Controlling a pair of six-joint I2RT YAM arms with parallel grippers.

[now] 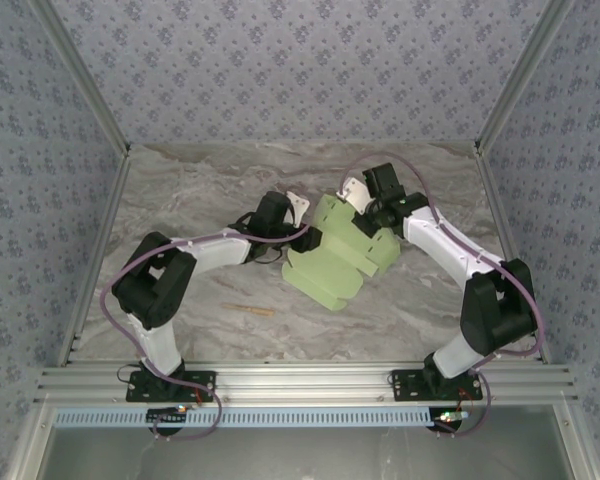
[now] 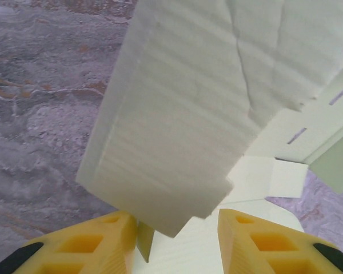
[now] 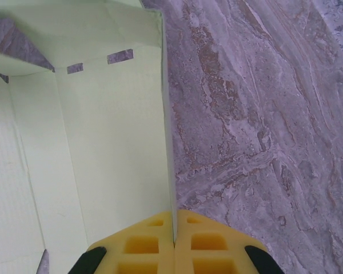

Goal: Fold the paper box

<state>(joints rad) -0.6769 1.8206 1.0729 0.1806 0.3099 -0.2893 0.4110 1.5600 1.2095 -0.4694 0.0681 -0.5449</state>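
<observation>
Our right gripper (image 3: 174,220) pinches the paper box (image 1: 340,255) to steady it; our left gripper (image 2: 177,220) is open around a flap (image 2: 177,131).

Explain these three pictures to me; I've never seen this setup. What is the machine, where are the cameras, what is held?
Two robot arms stand at a marbled table. The wide picture looks down from above and behind them; the other two come from wrist cameras, yellow fingers at the bottom. A pale green paper box, partly folded, lies between the arms; a thin tan stick lies nearer. The right gripper pinches the card's edge. The left gripper is open around a flap.
</observation>
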